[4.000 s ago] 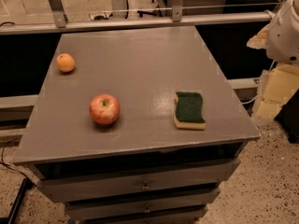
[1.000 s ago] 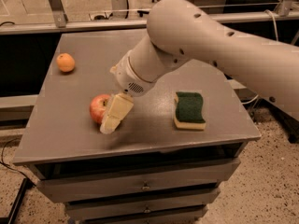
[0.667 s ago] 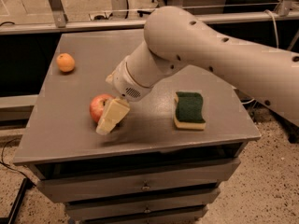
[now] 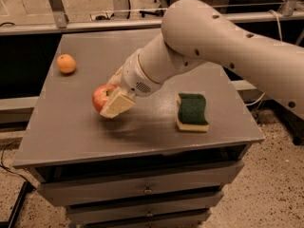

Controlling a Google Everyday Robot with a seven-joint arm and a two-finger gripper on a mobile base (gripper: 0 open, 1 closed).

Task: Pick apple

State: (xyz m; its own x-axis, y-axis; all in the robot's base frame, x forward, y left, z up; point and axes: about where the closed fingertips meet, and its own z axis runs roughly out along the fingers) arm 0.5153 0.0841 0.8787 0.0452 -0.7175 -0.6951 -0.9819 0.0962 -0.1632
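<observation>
The red apple (image 4: 99, 97) sits between the two cream fingers of my gripper (image 4: 108, 98), left of the grey tabletop's middle. One finger (image 4: 117, 104) lies across the apple's near right side, and the other shows just behind it. The gripper is shut on the apple and holds it slightly above the tabletop (image 4: 142, 132), with a shadow below. My thick white arm (image 4: 213, 37) reaches in from the upper right and hides the table's far right corner.
A small orange fruit (image 4: 66, 63) lies at the far left of the table. A green and yellow sponge (image 4: 192, 111) lies to the right of the gripper. Drawers (image 4: 147, 189) are below the front edge. A metal rail (image 4: 71, 26) runs behind the table.
The arm came in from the right and closed its fingers around the apple. Since 0.7 s ago, the apple and gripper have risen a little; the orange fruit and sponge have not moved.
</observation>
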